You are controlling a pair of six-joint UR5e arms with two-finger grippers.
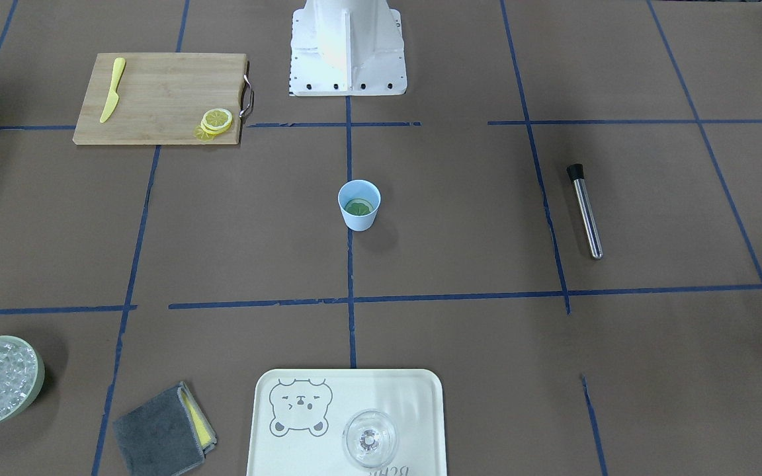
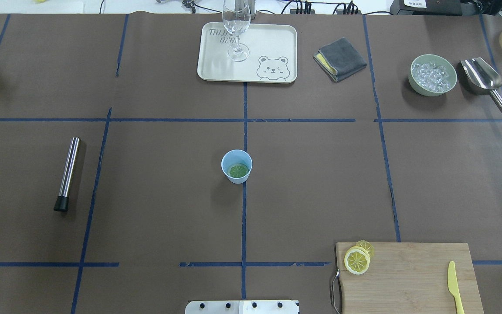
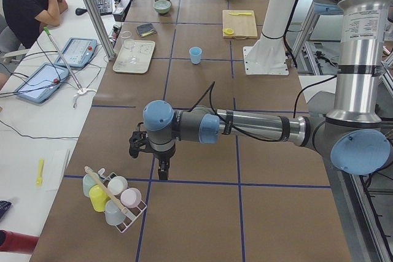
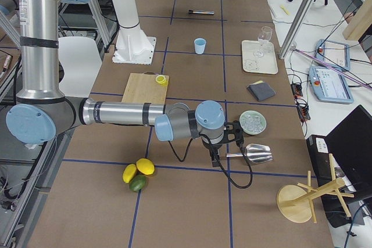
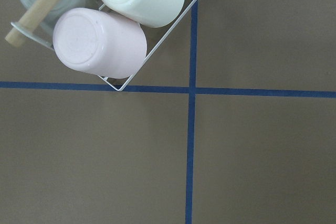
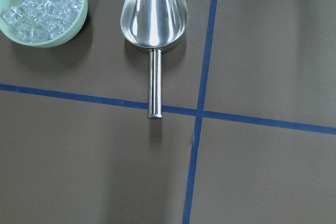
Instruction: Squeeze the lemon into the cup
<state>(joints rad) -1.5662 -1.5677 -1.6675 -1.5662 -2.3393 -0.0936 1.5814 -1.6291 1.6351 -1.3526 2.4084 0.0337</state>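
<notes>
The light-blue cup (image 1: 359,206) stands upright at the table's middle, also in the overhead view (image 2: 236,166); a green round slice lies at its bottom. Yellow lemon slices (image 1: 217,121) are stacked at the corner of a wooden cutting board (image 2: 408,279), also in the overhead view (image 2: 357,260). My left gripper (image 3: 135,145) hovers far off at the table's left end beside a cup rack (image 3: 113,197). My right gripper (image 4: 237,133) hovers at the right end near the scoop. Neither shows fingers in its wrist view, so I cannot tell if they are open or shut.
A yellow knife (image 2: 454,285) lies on the board. A steel muddler (image 2: 67,173) lies left of the cup. At the far side are a tray (image 2: 273,39) with a clear glass (image 2: 236,30), a grey cloth (image 2: 340,58), an ice bowl (image 2: 432,74) and a scoop (image 6: 154,17).
</notes>
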